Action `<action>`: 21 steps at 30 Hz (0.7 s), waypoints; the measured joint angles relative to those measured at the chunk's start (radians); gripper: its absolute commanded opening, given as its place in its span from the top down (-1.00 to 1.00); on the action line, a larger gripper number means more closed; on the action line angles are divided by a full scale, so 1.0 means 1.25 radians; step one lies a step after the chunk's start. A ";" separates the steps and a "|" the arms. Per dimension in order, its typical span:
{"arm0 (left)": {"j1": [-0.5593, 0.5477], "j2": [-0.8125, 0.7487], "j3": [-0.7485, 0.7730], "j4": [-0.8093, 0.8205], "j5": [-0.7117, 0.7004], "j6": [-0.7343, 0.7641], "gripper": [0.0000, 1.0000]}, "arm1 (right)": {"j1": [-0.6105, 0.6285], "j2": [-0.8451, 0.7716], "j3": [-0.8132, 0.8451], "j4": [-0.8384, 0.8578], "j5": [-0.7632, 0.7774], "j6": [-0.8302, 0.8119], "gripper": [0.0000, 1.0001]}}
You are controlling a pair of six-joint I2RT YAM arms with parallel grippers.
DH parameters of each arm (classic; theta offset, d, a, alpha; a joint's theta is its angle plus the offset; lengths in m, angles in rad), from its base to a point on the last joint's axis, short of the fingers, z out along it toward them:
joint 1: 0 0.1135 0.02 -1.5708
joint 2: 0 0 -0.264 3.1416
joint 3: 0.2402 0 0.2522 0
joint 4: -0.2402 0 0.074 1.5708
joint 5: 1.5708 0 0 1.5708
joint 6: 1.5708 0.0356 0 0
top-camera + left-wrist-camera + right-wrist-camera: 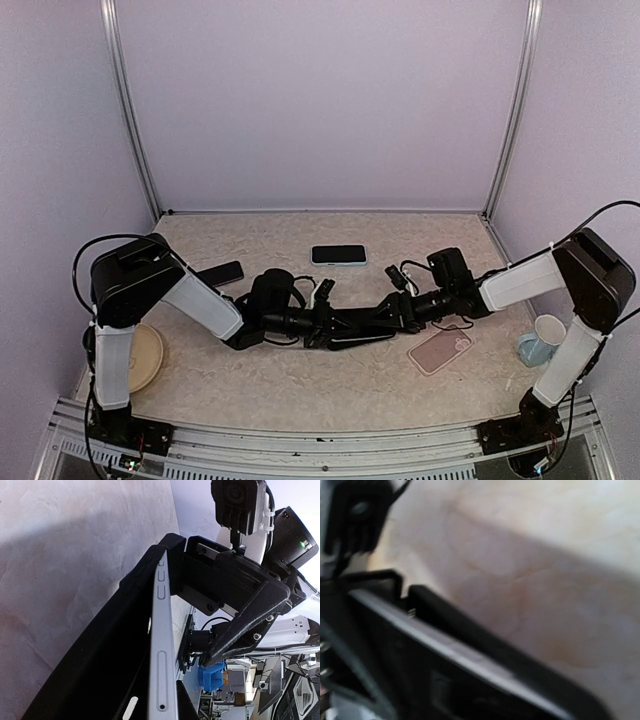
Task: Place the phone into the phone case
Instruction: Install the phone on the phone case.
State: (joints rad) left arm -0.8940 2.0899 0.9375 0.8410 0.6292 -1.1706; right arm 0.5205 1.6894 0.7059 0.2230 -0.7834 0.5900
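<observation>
Right wrist blurred; phone [160, 645], case [100, 650] cut off.

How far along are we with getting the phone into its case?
Done: phone and black case are held above the table, mated between both arms. In hand: left gripper clamps the case; right gripper straddles the far end. To do: the phone's silver edge shows along the case, so it seems not fully seated; press it home.

Robot lab test cell, plain lilac walls [320, 100], aluminium frame posts [132, 110], slotted metal rail [330, 442] at table [300, 385] edge
</observation>
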 measured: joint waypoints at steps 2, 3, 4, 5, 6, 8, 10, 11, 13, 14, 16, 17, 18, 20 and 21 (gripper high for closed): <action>0.000 0.000 0.000 0.005 0.004 0.000 1.00 | 0.000 -0.001 -0.012 0.030 -0.031 0.006 -0.60; 0.000 0.000 0.000 0.008 0.009 0.000 1.00 | 0.000 -0.001 -0.019 0.046 -0.045 0.012 -0.57; 0.000 0.000 0.000 0.009 0.012 0.000 1.00 | 0.000 -0.001 -0.024 0.056 -0.055 0.015 -0.55; 0.000 0.000 0.000 0.013 0.016 0.000 1.00 | 0.000 -0.001 -0.030 0.069 -0.067 0.020 -0.54; 0.000 0.000 0.000 0.016 0.018 0.000 1.00 | -0.003 -0.001 -0.034 0.080 -0.078 0.025 -0.53; 0.000 0.000 0.000 0.023 0.022 -0.001 1.00 | -0.007 -0.002 -0.041 0.101 -0.094 0.033 -0.51; 0.000 -0.002 0.000 0.028 0.027 -0.001 1.00 | -0.009 -0.005 -0.049 0.121 -0.106 0.042 -0.45; 0.000 -0.003 0.000 0.032 0.030 -0.001 1.00 | -0.009 -0.008 -0.054 0.131 -0.111 0.047 -0.42; 0.000 -0.006 0.000 0.037 0.035 -0.002 1.00 | -0.010 -0.014 -0.060 0.144 -0.118 0.053 -0.41; 0.000 -0.008 0.000 0.040 0.037 -0.002 1.00 | -0.010 -0.017 -0.063 0.152 -0.123 0.055 -0.38; 0.000 -0.013 0.000 0.044 0.040 -0.002 1.00 | -0.011 -0.023 -0.070 0.171 -0.134 0.064 -0.36; 0.000 -0.015 0.000 0.046 0.042 -0.002 1.00 | -0.011 -0.026 -0.072 0.179 -0.139 0.068 -0.35; 0.000 -0.017 0.000 0.049 0.043 -0.002 1.00 | -0.011 -0.028 -0.074 0.186 -0.145 0.070 -0.34; 0.000 -0.019 0.000 0.056 0.046 -0.002 0.98 | -0.011 -0.032 -0.078 0.202 -0.153 0.075 -0.32; 0.000 -0.020 0.000 0.058 0.047 -0.002 0.96 | -0.011 -0.033 -0.078 0.205 -0.156 0.076 -0.30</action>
State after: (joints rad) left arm -0.8940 2.0655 0.9375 0.9134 0.6884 -1.1728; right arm 0.5072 1.6478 0.6079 0.4797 -0.9783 0.6853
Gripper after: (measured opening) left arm 0.083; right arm 0.672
